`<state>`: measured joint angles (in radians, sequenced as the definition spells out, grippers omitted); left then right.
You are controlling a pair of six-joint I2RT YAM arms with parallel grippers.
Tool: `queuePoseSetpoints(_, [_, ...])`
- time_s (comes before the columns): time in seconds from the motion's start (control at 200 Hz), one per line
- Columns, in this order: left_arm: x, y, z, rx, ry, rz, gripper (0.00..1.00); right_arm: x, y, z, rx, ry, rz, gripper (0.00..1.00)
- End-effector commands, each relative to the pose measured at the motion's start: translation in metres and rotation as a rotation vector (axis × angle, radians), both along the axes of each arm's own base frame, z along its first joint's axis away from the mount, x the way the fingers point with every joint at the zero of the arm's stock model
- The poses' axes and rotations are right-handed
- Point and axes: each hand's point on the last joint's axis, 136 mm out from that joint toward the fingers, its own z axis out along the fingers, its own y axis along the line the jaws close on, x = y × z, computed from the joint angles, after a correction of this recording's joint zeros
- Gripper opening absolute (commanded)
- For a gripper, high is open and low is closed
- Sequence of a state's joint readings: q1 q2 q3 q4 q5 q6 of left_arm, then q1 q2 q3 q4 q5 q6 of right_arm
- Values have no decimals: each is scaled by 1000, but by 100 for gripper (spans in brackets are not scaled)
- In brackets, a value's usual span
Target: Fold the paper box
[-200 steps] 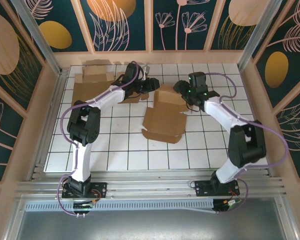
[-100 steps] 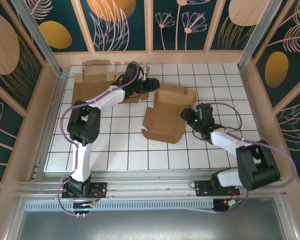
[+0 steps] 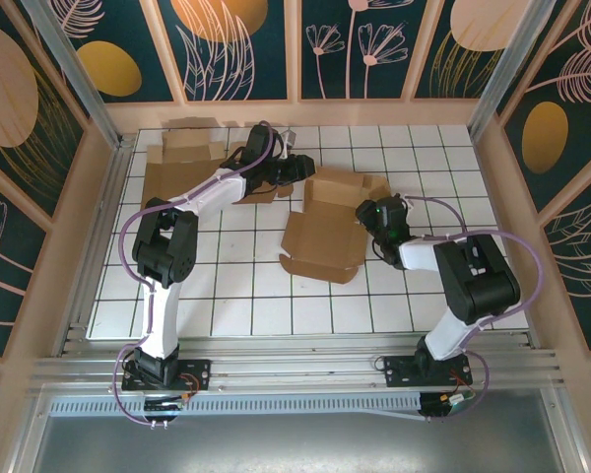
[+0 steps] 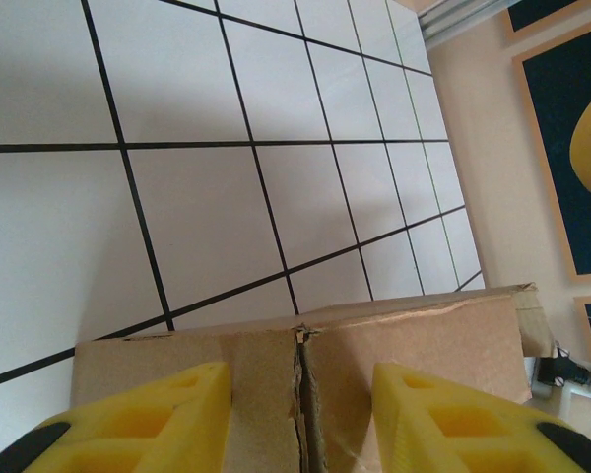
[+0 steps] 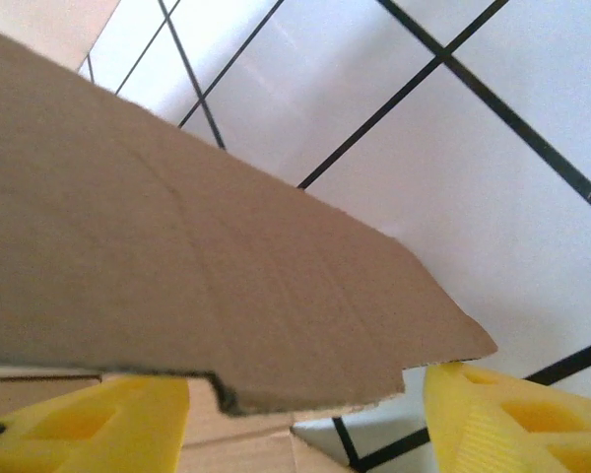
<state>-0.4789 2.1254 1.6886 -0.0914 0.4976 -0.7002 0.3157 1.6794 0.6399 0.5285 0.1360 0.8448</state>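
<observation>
Gridded table [image 3: 236,296]: paper box [image 3: 325,232] lies lengthwise near-to-far; left end effector [image 4: 300,374] part open, right end effector [image 5: 305,379] fairly wide.

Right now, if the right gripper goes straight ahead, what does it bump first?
Probably the paper box: its cardboard flap sits just ahead of the right gripper, though depth is hard to judge.

The paper box [image 3: 325,232] lies flat at the middle of the table [image 3: 266,305]. The left gripper [image 3: 299,168] sits just behind the box's far-left corner, and the right gripper [image 3: 365,211] is at its right edge. A 2nd cardboard sheet [image 3: 177,169] lies in the table's far-left corner, partly under the left arm.
</observation>
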Motion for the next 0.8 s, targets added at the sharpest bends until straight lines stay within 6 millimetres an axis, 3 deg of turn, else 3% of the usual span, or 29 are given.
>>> queuePoseSetpoints(0.0, [-10, -3, 8, 2, 6, -35, 42, 21, -4, 15, -3, -93, -39, 68])
queuePoseSetpoints(0.07, [-10, -3, 9, 2, 5, -37, 42, 24, 1, 14, 11, -110, -17, 66])
queuePoseSetpoints(0.23, [-10, -2, 6, 9, 5, -36, 42, 27, 11, 17, 65, -157, 27, 48])
queuePoseSetpoints(0.405, [-10, -4, 7, 1, 9, -35, 42, 24, 19, 24, 92, -187, 65, 39])
queuePoseSetpoints(0.631, [-9, -5, 8, -7, 8, -35, 42, 21, 47, 30, 192, -216, 178, 42])
queuePoseSetpoints(0.791, [-9, -5, 9, -11, 8, -37, 41, 20, 57, 20, 218, -205, 206, 43])
